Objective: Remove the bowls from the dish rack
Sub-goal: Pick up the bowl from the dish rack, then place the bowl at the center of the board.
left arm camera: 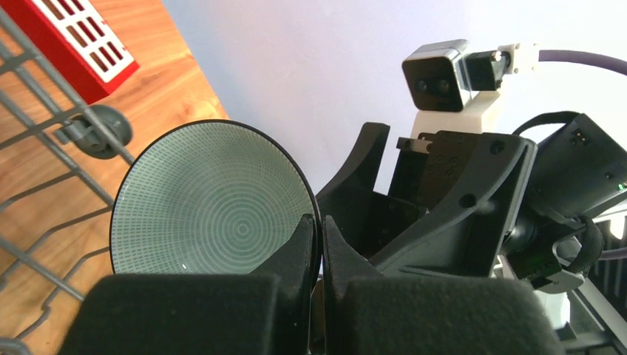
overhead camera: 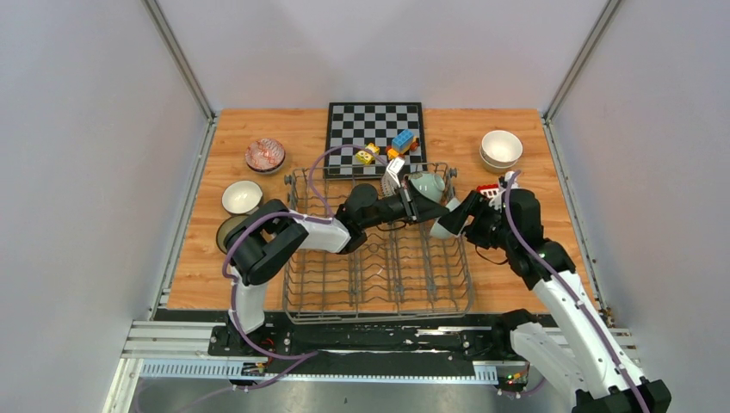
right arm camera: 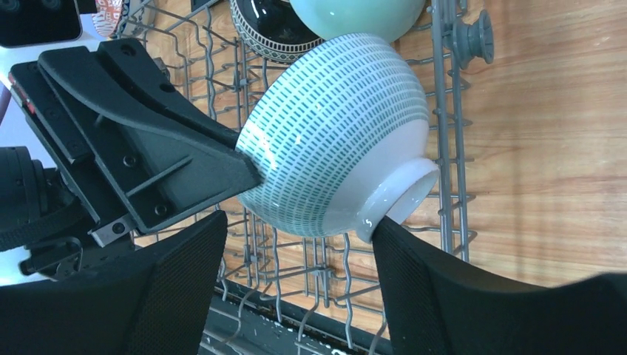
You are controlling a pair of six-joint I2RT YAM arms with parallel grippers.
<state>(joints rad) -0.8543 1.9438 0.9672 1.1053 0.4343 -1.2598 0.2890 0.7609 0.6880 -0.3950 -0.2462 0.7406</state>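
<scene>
No legible text, label, brand or number anywhere in these views.

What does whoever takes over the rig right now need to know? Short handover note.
Left gripper: shut on the rim of the green-dashed bowl, held on its side above the dish rack.
Right gripper: open, fingers either side of that bowl, not closed on it.
Done, out of the rack: stacked cream bowls far right; red-patterned bowl, single cream bowl and dark bowl on the left.
Left: set down the held bowl; the mint bowl and black bowl are in the rack.
</scene>
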